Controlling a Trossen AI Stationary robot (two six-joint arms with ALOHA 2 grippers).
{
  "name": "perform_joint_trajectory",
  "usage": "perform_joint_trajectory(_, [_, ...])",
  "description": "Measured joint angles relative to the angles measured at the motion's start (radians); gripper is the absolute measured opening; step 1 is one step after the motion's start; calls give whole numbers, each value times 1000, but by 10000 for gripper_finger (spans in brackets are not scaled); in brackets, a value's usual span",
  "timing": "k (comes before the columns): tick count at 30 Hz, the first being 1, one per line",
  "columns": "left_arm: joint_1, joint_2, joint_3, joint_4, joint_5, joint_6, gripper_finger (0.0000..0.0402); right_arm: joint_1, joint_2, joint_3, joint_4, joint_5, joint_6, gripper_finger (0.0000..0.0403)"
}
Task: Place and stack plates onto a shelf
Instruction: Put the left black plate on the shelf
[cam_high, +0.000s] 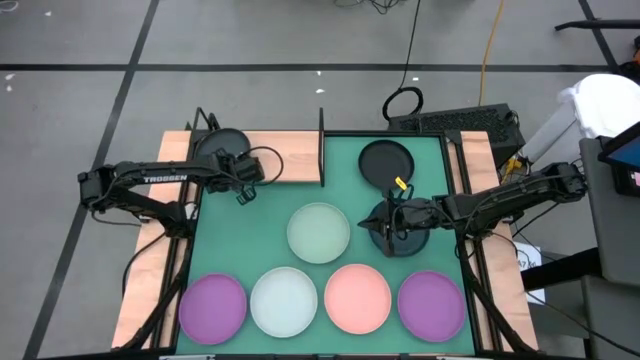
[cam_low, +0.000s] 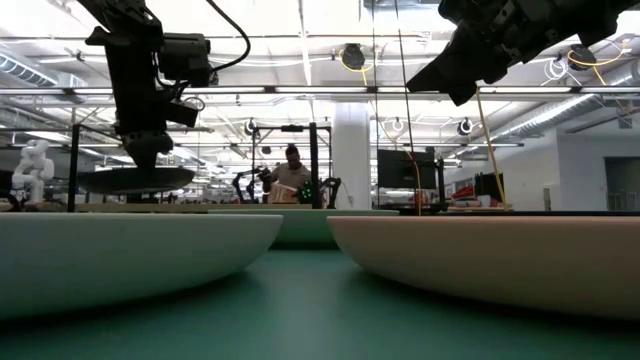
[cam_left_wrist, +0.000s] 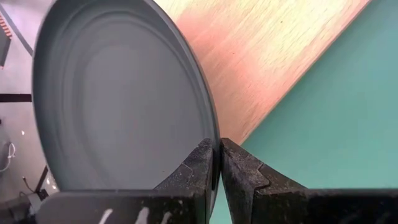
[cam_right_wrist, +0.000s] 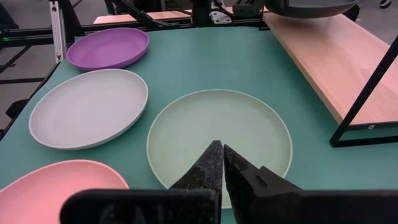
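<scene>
In the high view, the left gripper (cam_high: 243, 183) held a dark plate (cam_high: 222, 150) by its rim over the shelf (cam_high: 290, 160) at the far left of the bench (cam_high: 170, 250); the right gripper (cam_high: 382, 224) waited shut over another dark plate (cam_high: 402, 240) and held nothing. I counted eight plates: three dark ones, with the third (cam_high: 386, 161) at the far side of the mat (cam_high: 340, 190), two purple (cam_high: 212, 308), one pale green (cam_high: 318, 232), one white-blue (cam_high: 284, 300) and one pink (cam_high: 357, 297); there was one shelf. In the low view, the held plate (cam_low: 135, 178) hung level just above the board. In the left wrist view, the fingers (cam_left_wrist: 199, 171) were pinched almost together on the rim of the plate (cam_left_wrist: 118, 93). To do this step well, I think the arm should lower the plate flat, well inside the posts, and let go only when it rests on the wood. In the right wrist view, the closed fingers (cam_right_wrist: 208, 163) pointed at the green plate (cam_right_wrist: 217, 134).
</scene>
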Motion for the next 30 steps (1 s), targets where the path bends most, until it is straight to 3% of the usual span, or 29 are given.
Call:
perform_joint_trajectory(12, [0,0,-81,113,2,7,33,0,0,0,0,0,0,0])
perform_joint_trajectory(30, [0,0,-87,186,1,8,33,0,0,0,0,2,-11,0])
